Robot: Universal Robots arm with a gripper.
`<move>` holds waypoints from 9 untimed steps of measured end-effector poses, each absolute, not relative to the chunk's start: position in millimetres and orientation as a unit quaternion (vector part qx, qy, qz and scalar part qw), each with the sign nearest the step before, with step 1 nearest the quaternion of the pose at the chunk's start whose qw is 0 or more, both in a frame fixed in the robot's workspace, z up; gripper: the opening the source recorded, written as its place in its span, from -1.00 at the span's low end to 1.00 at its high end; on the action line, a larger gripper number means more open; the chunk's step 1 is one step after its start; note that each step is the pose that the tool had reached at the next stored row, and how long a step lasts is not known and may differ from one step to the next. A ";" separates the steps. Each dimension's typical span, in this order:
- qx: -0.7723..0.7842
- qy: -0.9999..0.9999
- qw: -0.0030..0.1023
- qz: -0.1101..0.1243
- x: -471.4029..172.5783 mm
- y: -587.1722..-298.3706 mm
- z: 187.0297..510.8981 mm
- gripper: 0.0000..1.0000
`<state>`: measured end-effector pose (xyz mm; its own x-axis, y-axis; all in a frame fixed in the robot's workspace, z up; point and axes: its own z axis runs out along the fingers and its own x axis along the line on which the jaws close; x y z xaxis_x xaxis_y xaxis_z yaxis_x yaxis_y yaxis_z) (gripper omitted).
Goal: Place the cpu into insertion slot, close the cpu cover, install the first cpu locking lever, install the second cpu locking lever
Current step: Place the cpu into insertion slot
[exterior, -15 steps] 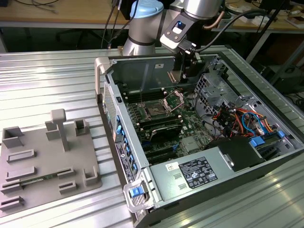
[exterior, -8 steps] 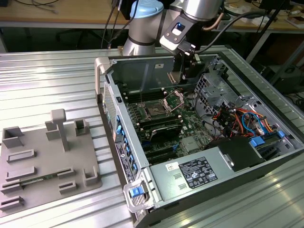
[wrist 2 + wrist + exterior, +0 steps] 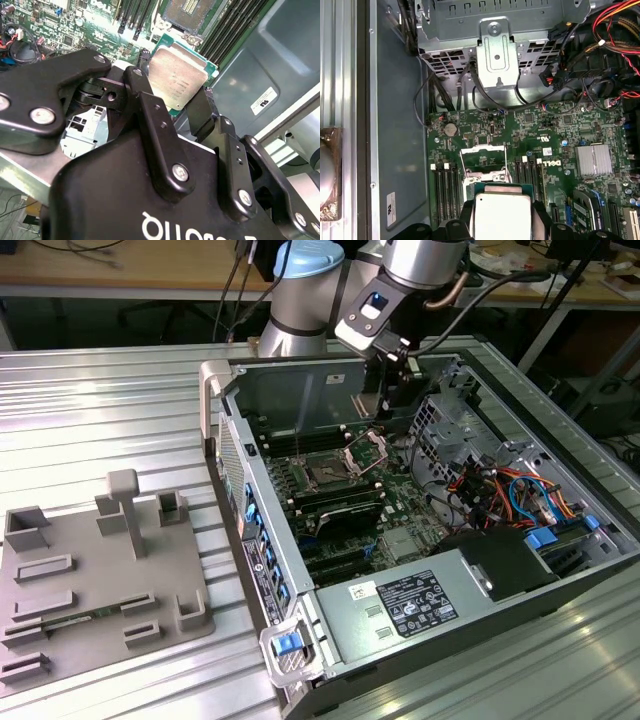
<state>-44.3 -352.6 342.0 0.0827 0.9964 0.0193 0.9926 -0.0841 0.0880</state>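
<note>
On the exterior view's left, a flat grey moulded plastic tray (image 3: 95,575) with raised blocks lies on the ribbed silver metal surface (image 3: 100,390). Just to its right stands the open grey metal computer case (image 3: 300,390), with the green circuit board (image 3: 400,502) on its floor. Near the middle of that board is the insertion slot (image 3: 328,473), a small dark square socket with a thin silver rim, uncovered. The cpu cover (image 3: 368,447), a square silver metal frame with a cut-out centre, stands tilted up just to the slot's right. Above the cover the black two-fingered tool (image 3: 175,92) reaches down from the silver and blue arm (image 3: 300,285) into the case. Both wrist views show its fingers (image 3: 542,217) clamped on opposite edges of the cpu (image 3: 177,80), a thin square silvery-tan plate on a green backing. The cpu hangs clear above the board, near the slot and apart from it.
</note>
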 end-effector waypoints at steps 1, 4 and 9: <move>0.735 0.676 0.026 0.037 -44.3 -352.6 341.7 0.09; 0.735 0.676 0.026 0.037 -44.3 -352.6 340.5 0.09; 0.735 0.676 0.025 0.036 -44.3 -352.6 338.7 0.09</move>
